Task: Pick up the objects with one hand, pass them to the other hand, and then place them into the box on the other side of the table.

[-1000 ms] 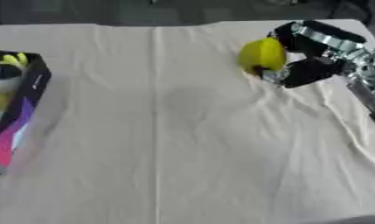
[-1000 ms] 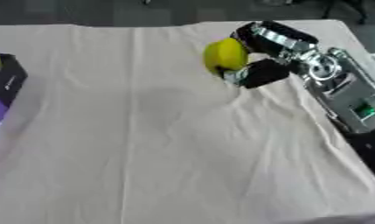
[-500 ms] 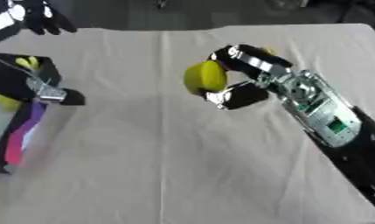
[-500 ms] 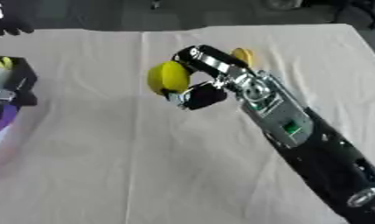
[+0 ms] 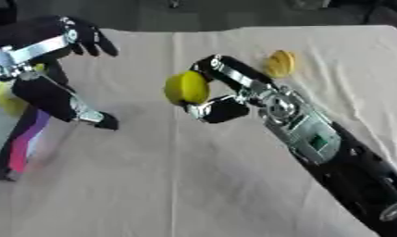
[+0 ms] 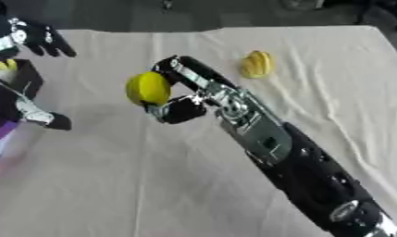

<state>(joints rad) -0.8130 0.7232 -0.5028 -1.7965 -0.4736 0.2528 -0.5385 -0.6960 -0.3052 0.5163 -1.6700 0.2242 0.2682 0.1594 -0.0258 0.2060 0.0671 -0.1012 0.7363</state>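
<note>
In the left eye view the right hand [image 5: 221, 99] is curled round a lemon [image 5: 186, 88], held above the cloth-covered worktop [image 5: 177, 185]; the left hand [image 5: 59, 69] waits with fingers spread (box [image 5: 19, 143] beneath it). In the right eye view a croissant lies behind. The handover probably goes best with the lemon seated in the left palm before the right lets go.

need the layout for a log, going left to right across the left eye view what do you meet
box → left hand → yellow fruit held in the right hand → croissant lying on the cloth
</note>
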